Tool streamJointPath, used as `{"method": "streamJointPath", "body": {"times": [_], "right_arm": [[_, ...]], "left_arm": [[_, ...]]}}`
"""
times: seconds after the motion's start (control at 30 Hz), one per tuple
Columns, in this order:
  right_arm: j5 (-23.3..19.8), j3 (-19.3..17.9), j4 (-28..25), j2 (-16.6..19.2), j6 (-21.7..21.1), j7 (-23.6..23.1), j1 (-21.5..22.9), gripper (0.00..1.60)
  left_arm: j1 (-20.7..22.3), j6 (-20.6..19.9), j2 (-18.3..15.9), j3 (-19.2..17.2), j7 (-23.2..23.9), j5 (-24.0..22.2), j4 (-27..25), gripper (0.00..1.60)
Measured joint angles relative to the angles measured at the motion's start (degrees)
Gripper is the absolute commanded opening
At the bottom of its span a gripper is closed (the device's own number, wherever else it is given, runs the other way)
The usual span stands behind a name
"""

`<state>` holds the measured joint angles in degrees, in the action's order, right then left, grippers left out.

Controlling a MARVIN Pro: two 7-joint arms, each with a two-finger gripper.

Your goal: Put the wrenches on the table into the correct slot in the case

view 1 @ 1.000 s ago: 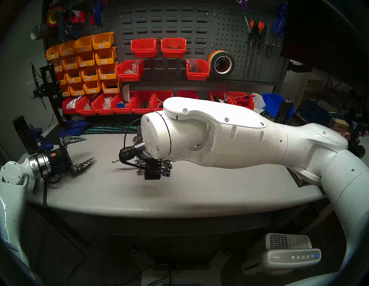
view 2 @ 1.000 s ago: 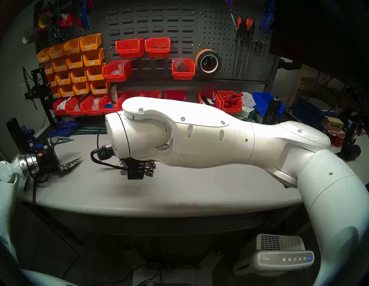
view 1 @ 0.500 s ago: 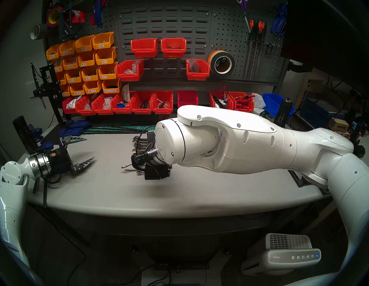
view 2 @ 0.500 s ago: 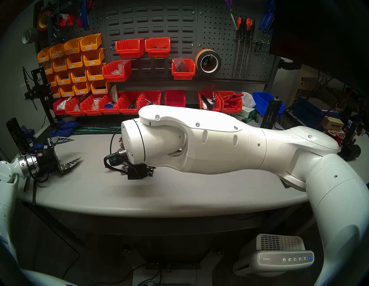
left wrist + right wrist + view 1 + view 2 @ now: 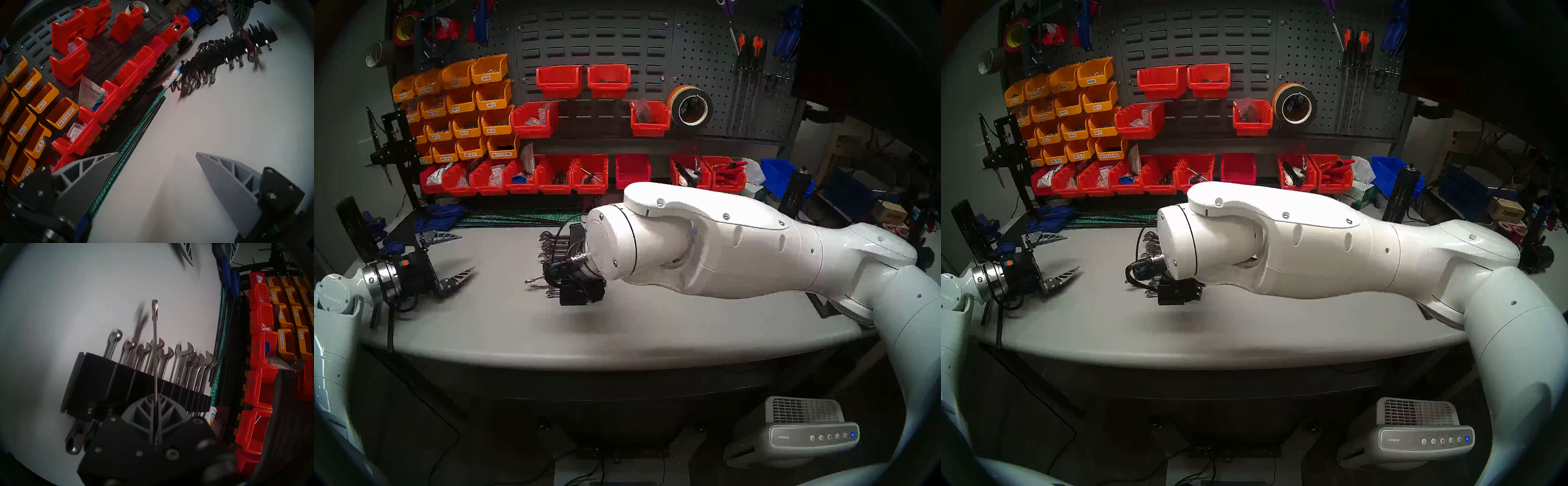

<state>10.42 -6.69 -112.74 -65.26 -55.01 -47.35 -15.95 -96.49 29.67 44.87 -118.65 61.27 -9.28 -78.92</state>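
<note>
Between the pinched-together fingers of my right gripper (image 5: 155, 414) I have a slim chrome combination wrench (image 5: 155, 351), clamped edge-on so that from the right wrist camera it reads as a thin bright line running up and away from the fingertips. Its free end (image 5: 531, 280) sticks out past the wrist toward the robot's left, clear of the table (image 5: 619, 325). The gripper sits directly over the black wrench rack (image 5: 136, 387), with the held wrench crossing above the rack's grooves among the open jaws of the wrenches already seated there; whether it touches any groove I cannot tell, as the view is blurred. A white size label (image 5: 92, 409) shows on the rack's near wall, and ring ends poke out below that wall. From the head camera the big white right forearm (image 5: 704, 244) hides most of the rack (image 5: 575, 295); only its near end and a row of open jaws (image 5: 548, 244) show. Just beyond the rack's far end a small white glue bottle (image 5: 171, 78) lies by the green cutting mat (image 5: 136, 135), with red bins (image 5: 551, 173) behind. Well apart on the robot's left, my left gripper (image 5: 460, 258) hovers over bare tabletop, fingers spread wide with nothing between them.
</note>
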Motion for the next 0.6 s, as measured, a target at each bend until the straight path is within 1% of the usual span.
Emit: {"method": "streamJointPath", "body": {"times": [0.3,0.6], "right_arm": [[-0.1,-1.0,-0.3,0.6,0.0,1.0,-1.3,0.00],[-0.2,-2.0,-0.2,1.6,0.0,1.2,-1.4,0.00]], "left_arm": [[0.0,0.0,0.0,0.0,0.0,0.0,0.0,1.60],[0.0,0.0,0.0,0.0,0.0,0.0,0.0,1.60]]}}
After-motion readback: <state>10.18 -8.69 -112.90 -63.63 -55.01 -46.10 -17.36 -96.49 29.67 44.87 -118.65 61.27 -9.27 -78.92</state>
